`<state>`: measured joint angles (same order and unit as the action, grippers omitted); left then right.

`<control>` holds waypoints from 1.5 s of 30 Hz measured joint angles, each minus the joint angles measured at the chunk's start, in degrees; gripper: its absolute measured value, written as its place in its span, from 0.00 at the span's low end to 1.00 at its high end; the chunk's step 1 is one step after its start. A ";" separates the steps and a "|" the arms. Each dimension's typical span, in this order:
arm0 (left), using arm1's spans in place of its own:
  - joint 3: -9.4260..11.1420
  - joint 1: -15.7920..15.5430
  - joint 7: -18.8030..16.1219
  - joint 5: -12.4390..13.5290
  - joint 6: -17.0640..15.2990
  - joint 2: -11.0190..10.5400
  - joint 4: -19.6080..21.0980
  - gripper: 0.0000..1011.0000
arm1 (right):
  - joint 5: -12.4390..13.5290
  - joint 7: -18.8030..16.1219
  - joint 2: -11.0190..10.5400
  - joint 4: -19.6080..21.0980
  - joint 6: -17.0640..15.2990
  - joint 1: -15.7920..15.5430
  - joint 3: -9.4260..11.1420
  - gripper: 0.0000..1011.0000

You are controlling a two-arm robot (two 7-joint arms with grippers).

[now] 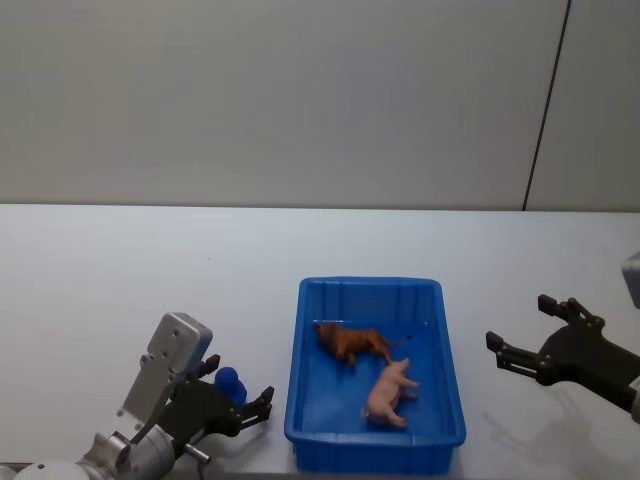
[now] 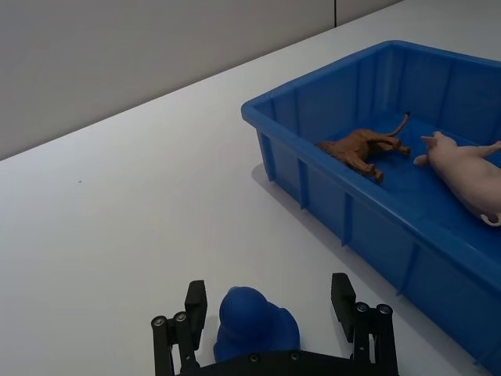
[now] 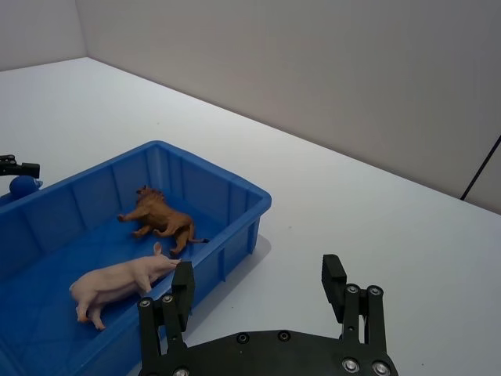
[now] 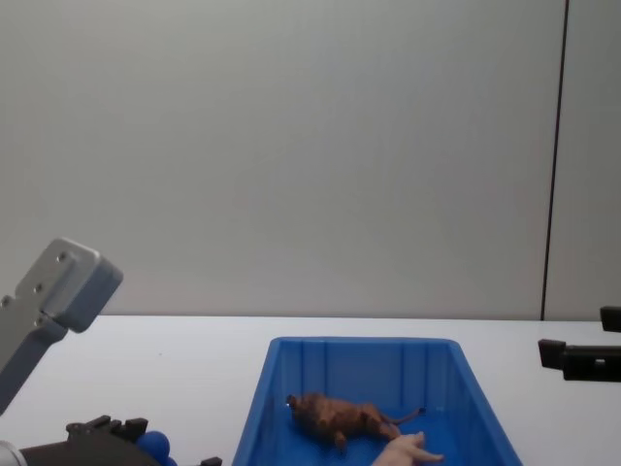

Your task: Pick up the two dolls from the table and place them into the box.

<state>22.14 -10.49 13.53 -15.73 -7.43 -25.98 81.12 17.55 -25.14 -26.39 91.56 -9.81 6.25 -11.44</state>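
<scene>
Left end effector [image 2: 270, 313], jaws spread wide, straddles the small blue round-headed plastic figure [image 2: 254, 323] on the white tabletop [image 2: 141, 211], blue plastic bin [image 2: 344, 227] at its 2 o'clock; right end effector [image 1: 522, 338] open, idle.

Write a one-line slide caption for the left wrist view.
Left gripper, jaws open, straddles the blue figure on the table beside the blue bin holding the lion and pink pig.

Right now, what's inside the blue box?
Inside the blue box lie a brown lion and a pink pig, both on their sides. Their lower flanks are hidden against the floor.
</scene>
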 joint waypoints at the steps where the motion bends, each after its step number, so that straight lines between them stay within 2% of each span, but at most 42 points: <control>1: 0.00 -0.07 0.00 0.08 -0.18 0.06 -0.05 0.99 | 0.00 0.00 0.00 0.00 0.00 0.00 0.00 0.99; 15: -0.08 -0.43 0.57 0.38 -1.79 0.33 -0.27 0.99 | 0.00 0.00 0.00 0.00 0.00 0.00 0.00 0.99; 27: -0.86 1.18 -0.69 -0.46 -2.37 -1.01 1.76 0.98 | 0.00 0.00 0.00 0.00 0.00 0.00 0.00 0.99; 34: -1.24 2.16 -1.68 -1.03 -2.55 -1.69 2.95 0.83 | 0.00 0.00 0.00 0.00 0.00 0.00 0.00 0.99; 37: -1.31 2.32 -1.85 -1.13 -2.55 -1.77 3.16 0.74 | 0.00 0.00 0.00 0.00 0.00 0.00 0.00 0.99; 38: -1.35 2.42 -1.94 -1.17 -2.56 -1.82 3.27 0.68 | 0.00 0.00 0.00 0.00 0.00 0.00 0.00 0.99; 41: -1.40 2.55 -2.03 -1.24 -2.56 -1.87 3.38 0.62 | 0.00 0.00 0.00 0.00 0.00 0.00 0.00 0.99; 42: -1.42 2.64 -2.07 -1.28 -2.53 -1.91 3.47 0.56 | 0.00 0.00 0.00 0.00 0.00 0.00 0.00 0.99; 45: -1.50 2.79 -2.13 -1.31 -2.41 -1.98 3.57 0.48 | 0.00 0.00 0.00 0.00 0.00 0.00 0.00 0.99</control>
<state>20.64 -7.70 11.40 -17.04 -9.84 -27.97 84.68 17.55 -25.14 -26.39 91.56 -9.81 6.25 -11.44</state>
